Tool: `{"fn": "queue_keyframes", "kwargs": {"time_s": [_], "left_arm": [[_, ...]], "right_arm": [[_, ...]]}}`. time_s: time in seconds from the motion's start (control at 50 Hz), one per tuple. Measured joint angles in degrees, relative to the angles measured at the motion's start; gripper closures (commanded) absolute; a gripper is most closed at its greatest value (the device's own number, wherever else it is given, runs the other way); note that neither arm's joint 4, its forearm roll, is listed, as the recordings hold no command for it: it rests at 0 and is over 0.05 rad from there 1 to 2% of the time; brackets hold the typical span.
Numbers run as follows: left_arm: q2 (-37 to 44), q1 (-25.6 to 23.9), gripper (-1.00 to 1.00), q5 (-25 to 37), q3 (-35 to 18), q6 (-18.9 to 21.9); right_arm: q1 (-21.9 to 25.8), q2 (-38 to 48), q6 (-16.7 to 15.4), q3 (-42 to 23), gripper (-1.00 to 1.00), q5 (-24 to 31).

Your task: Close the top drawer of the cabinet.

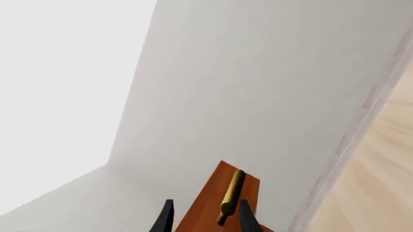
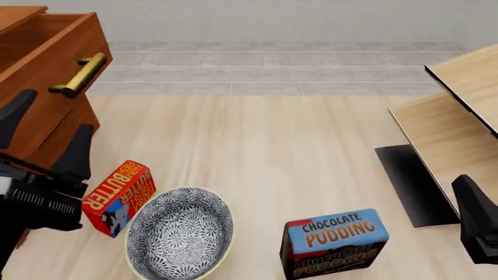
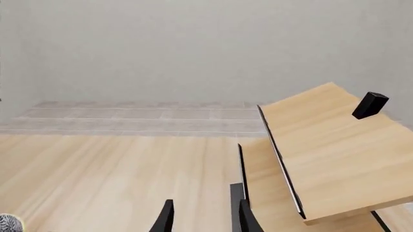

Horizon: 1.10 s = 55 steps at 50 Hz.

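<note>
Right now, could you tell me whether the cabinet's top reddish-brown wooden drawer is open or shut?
Open: the top reddish-brown wooden drawer juts forward of the cabinet front below, its side wall and interior visible.

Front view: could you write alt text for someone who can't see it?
A reddish-brown top drawer with a brass handle stands pulled open at far left, the left gripper open just before it. On the pale wood table sit a butter box, patterned bowl and chocolate pudding box.
</note>
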Motion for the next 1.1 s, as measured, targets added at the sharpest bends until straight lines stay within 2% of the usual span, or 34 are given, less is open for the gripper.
{"fn": "queue_keyframes", "kwargs": {"time_s": [0.44, 0.86, 1.1], "left_arm": [[5.00, 2.75, -1.00, -0.10, -6.06, 0.05], [9.21, 3.24, -1.00, -0.11, -8.16, 0.56], [11.64, 5.11, -1.00, -0.11, -9.08, 1.17]], "right_arm": [[0.18, 0.00, -0.09, 0.30, -1.00, -0.21], [0.55, 0.00, -0.15, 0.46, -1.00, -0.29], [0.80, 0.00, -0.23, 0.53, -1.00, -0.35]]}}
